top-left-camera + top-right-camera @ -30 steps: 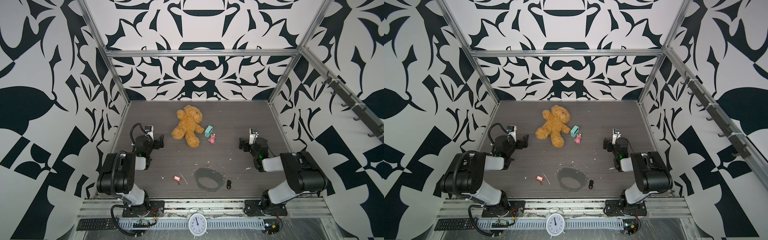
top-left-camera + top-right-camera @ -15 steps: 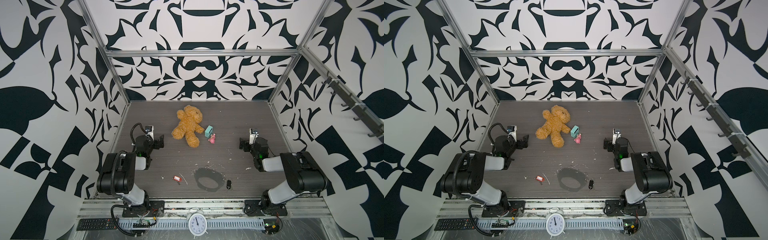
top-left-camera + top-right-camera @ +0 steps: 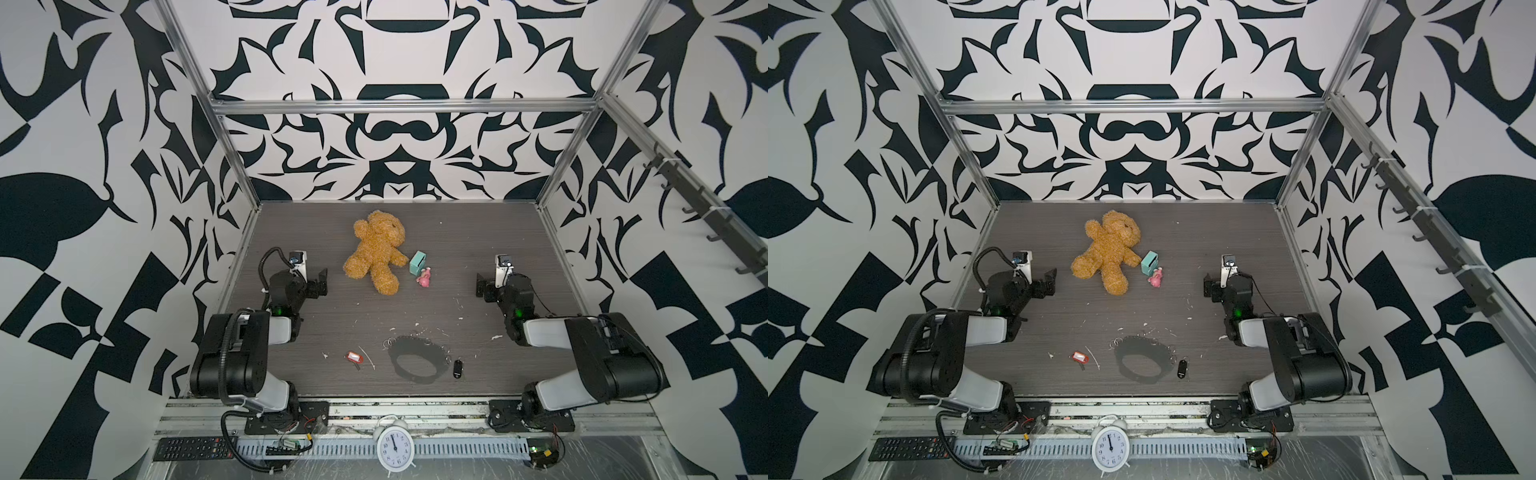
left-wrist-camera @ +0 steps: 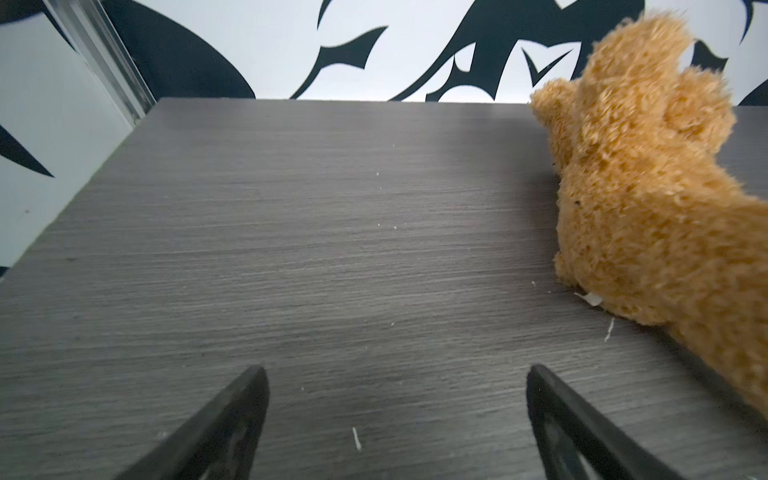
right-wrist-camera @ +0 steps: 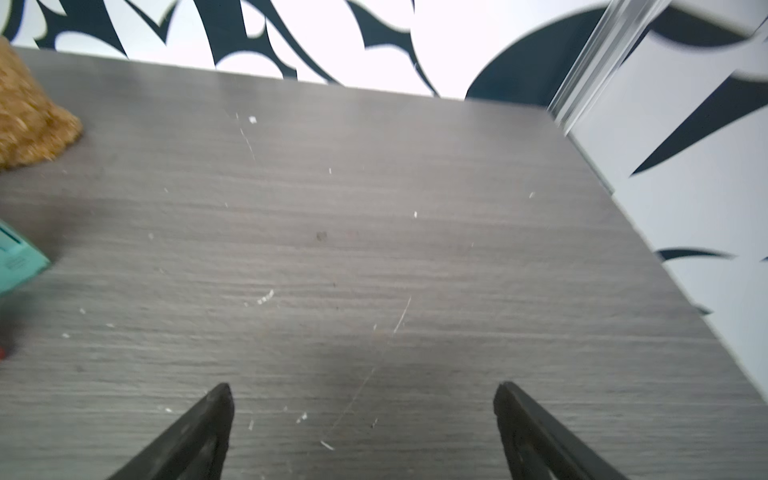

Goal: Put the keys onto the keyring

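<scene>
In both top views the keys lie near the table's front edge: a red tag [image 3: 353, 356] [image 3: 1079, 356] at left and a black fob [image 3: 457, 368] [image 3: 1180, 368] at right. Between them lies a black curved strap [image 3: 415, 344] [image 3: 1142, 343] with the silver keyring [image 3: 389, 342] [image 3: 1116, 342] at its left end. My left gripper [image 3: 321, 283] [image 3: 1050, 282] [image 4: 395, 374] rests open at mid-left, far from them. My right gripper [image 3: 481, 286] [image 3: 1208, 286] [image 5: 361, 390] rests open at mid-right. Only bare table shows between each pair of fingers; neither wrist view shows the keys or keyring.
A brown teddy bear [image 3: 378, 253] [image 4: 644, 187] lies at the table's middle back, with a teal box [image 3: 417, 263] [image 5: 16, 262] and a pink toy [image 3: 424, 277] beside it. White scraps dot the table. A clock [image 3: 395, 446] and a remote control [image 3: 193, 449] sit off the front edge.
</scene>
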`<state>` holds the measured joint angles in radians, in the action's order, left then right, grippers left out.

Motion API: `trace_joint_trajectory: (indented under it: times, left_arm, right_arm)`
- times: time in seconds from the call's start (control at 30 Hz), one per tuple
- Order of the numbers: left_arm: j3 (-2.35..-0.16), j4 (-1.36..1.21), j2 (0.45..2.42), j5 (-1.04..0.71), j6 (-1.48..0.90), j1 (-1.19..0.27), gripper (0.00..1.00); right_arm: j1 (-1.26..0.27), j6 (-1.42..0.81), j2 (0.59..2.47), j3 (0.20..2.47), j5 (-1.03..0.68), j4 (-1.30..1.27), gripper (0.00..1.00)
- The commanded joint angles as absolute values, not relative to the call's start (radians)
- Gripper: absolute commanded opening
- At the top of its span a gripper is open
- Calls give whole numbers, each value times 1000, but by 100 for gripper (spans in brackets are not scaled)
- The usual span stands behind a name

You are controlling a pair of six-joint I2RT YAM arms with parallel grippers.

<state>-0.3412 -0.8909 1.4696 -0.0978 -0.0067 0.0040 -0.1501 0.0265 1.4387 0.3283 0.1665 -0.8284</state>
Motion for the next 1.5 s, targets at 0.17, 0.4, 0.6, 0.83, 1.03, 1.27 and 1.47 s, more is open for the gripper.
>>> trace_joint_trajectory:
  times: [0.17,0.4,0.6,0.83,1.03,1.27,1.47]
  left_arm:
    - [-306,-707,1136,-30,-60,-46,99]
    - [-379,-459,859,-73,-306,-48,99]
    - [-386,-158,651,6,-484,-46,99]
    - [-379,22,544,107,-585,-5,99]
    - [-389,-34,637,17,-654,-6,99]
    - [-519,77,841,-162,-621,-6,99]
    - [-437,-192,910,-324,-584,-67,80]
  right_arm:
    - [-235,-90,1116,363,490,-475,100]
    - [-234,-384,919,432,381,-225,100]
    - [-233,-473,744,368,127,-187,100]
    - [-232,-625,521,231,280,-196,100]
    - [-232,-677,549,196,332,-190,100]
    - [-230,-612,666,219,275,-180,100]
    - [-230,-571,910,306,254,-193,92]
